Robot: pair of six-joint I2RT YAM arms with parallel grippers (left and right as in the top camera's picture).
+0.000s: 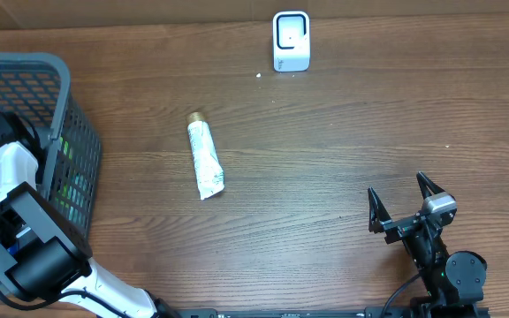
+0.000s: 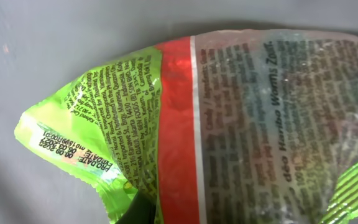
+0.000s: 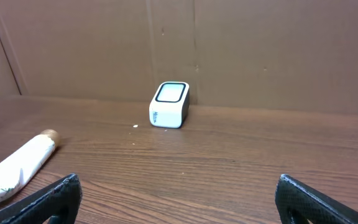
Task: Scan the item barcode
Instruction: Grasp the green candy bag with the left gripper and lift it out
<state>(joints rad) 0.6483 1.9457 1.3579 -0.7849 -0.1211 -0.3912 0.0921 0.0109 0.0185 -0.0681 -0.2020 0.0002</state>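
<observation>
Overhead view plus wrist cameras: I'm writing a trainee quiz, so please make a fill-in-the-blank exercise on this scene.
1. The left arm reaches into the grey ____.
2. The tube lies on the wooden ____.
3. The right gripper has its jaws ____.
4. The candy bag in the left wrist view carries a broad ____ stripe.
Missing words: basket; table; open; red.

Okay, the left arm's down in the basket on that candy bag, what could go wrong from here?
The left gripper seems to pinch only the crinkly candy bag's lower edge, so it could slip on lifting. The bag may snag the basket's mesh wall. The tube lies on the way to the scanner and might get swept.
</observation>
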